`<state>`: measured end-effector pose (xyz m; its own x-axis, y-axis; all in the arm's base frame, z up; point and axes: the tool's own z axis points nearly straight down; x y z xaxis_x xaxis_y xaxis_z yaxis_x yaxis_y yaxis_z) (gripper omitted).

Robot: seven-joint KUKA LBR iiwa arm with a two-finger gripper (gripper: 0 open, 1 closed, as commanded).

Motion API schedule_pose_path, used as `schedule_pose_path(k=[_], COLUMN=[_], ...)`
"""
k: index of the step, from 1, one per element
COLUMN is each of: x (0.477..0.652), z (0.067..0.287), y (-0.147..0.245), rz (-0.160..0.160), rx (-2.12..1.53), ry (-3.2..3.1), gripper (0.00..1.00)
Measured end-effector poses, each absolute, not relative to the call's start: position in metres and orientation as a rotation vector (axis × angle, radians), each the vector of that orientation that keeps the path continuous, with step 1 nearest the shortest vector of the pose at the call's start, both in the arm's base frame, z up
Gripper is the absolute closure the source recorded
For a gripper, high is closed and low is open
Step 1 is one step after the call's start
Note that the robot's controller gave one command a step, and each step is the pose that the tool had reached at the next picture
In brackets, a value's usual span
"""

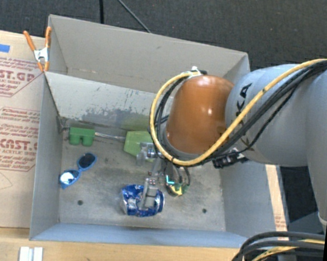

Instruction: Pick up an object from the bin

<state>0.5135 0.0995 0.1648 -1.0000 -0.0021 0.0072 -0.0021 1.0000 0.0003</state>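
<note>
Your claw is resting on a crumpled, glossy blue packet directly beneath it; you cannot tell how open it is.

Arm from right, wrist straight down

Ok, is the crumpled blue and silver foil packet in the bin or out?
In: the crumpled blue and silver foil packet lies on the floor of the grey metal bin, under the gripper.

The bin is lit evenly from above, a soft sheen is seen on the orange cover, and faint shadows are cast
</note>
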Motion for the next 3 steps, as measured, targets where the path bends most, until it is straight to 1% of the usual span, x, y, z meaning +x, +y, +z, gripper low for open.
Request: schedule_pose_path(k=[1, 2, 3], x=[0.494, 0.496, 0.530], z=[0.069, 0.073, 0.226], y=[0.074, 0.075, 0.107], rz=[0.001, -0.002, -0.006], rx=[-0.029, -0.027, -0.051], ry=[-3.133, -3.140, -3.152], gripper=[0.00, 1.00, 1.00])
